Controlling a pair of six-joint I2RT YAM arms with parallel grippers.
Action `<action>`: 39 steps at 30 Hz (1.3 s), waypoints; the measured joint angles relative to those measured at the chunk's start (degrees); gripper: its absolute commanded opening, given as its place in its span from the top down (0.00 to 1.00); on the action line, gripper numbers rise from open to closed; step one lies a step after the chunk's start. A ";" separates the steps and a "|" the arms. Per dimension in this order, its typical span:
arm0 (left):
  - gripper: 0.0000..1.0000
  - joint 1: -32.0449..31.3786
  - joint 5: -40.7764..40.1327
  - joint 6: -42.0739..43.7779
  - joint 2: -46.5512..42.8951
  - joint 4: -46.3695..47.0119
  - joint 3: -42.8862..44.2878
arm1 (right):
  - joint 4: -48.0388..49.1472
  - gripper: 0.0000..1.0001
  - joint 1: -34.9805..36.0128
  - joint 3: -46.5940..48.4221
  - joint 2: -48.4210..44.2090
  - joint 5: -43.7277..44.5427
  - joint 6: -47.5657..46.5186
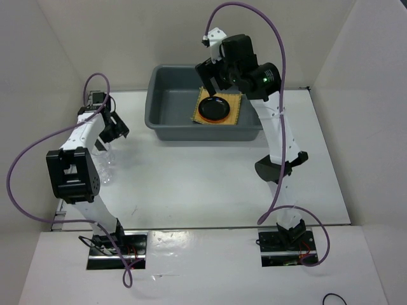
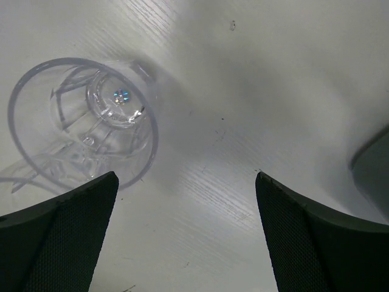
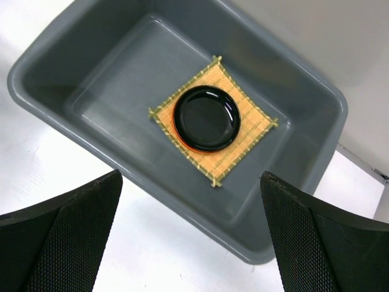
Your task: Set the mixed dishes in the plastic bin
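Right pincer (image 3: 191, 176) spread wide, empty, hanging over plastic bin (image 3: 121, 103) at desk (image 1: 203, 178) 12 o'clock; black plate (image 3: 206, 117) centred on woven mat (image 3: 249, 131), on bin floor toward 3 o'clock in top view; left pincer (image 2: 185, 179) wide apart, empty, above desk; clear cup (image 2: 82, 121) at its 10 o'clock, not gripped.
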 measured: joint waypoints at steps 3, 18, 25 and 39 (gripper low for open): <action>0.00 0.52 0.44 0.33 2.86 1.05 0.00 | -0.04 0.02 0.00 -2.16 -1.88 0.76 0.00; 1.00 3.10 6.56 2.54 9.62 3.89 5.81 | -0.02 0.02 0.00 -5.92 -5.11 1.84 0.00; 1.00 2.08 3.52 -4.79 12.24 -0.22 32.89 | 0.04 0.02 0.00 -6.36 -5.14 2.69 -0.04; 1.00 -14.21 19.21 -0.52 41.09 3.28 80.91 | 0.00 0.02 0.00 -11.93 -8.57 6.78 -0.50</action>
